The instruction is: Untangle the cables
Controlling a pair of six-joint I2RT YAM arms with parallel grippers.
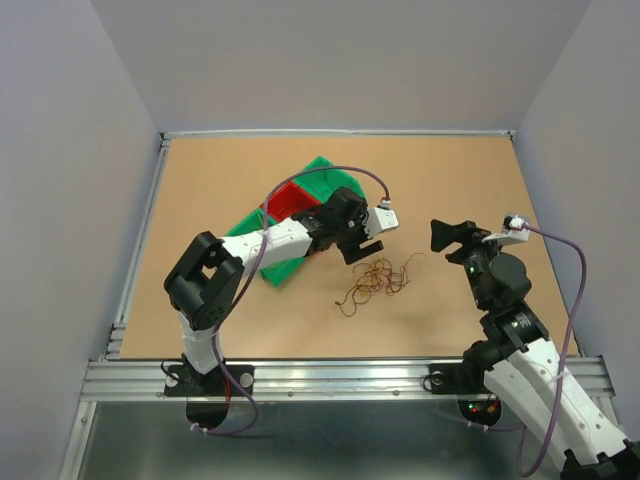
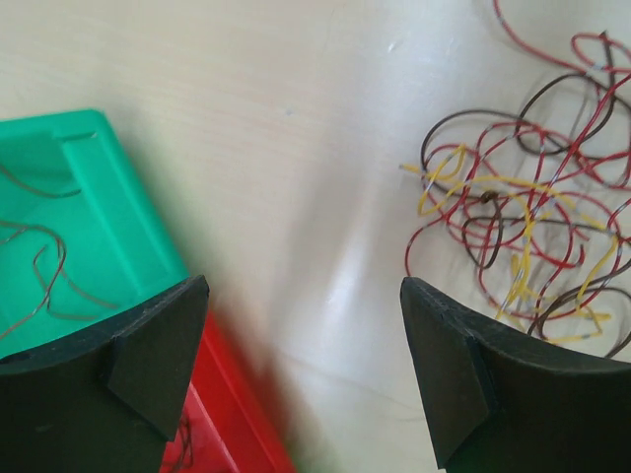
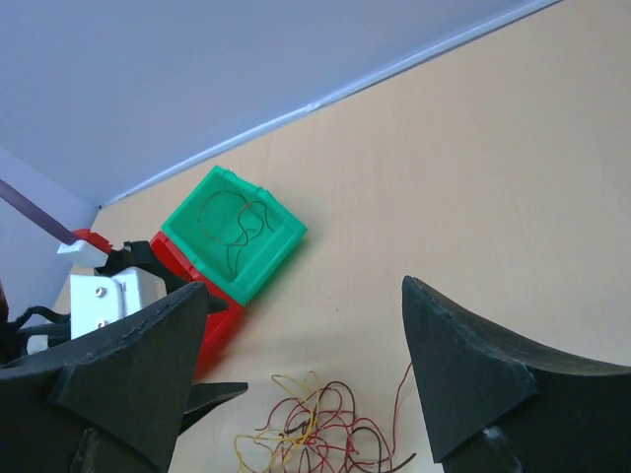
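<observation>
Left claw spread wide, empty, near the cables on the table. Right claw also spread, holding nothing.

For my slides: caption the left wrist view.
Open left gripper between green plastic tray holding thin brown wires and tangled red-yellow-brown wire clump.

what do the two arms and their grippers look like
The left arm and right arm have white links and bulky black joints. A thick purple cable loops along each to a small white wrist camera. The left gripper and right gripper have matte black, wedge-shaped fingers.
</observation>
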